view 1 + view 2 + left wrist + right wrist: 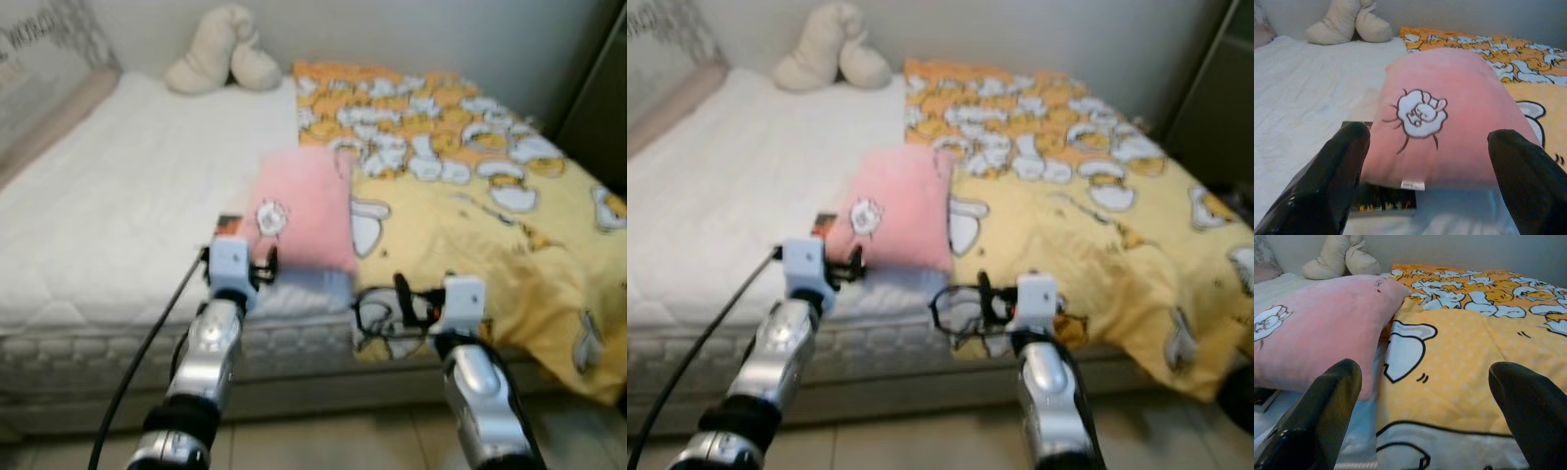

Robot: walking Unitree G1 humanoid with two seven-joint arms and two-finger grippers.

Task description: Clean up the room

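Pink pillow (302,208) lies near the bed's front edge, partly over a dark book (1382,198), its long axis running away from the robot; left gripper (1425,181) faces it squarely, fingers spread, clearly nearer; right gripper (1425,416), also spread, points at the yellow duvet (470,225) beside it.

Pink sheep-print pillow (1449,117) flat on bed, overlapping dark book (1382,201) and yellow quilt (470,225).

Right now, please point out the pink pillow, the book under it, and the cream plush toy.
pink pillow (1449,132), left wrist view, bare pink front face.
book (1383,203), left wrist view, dark cover edge.
cream plush toy (223,49), left eye view, its middle.
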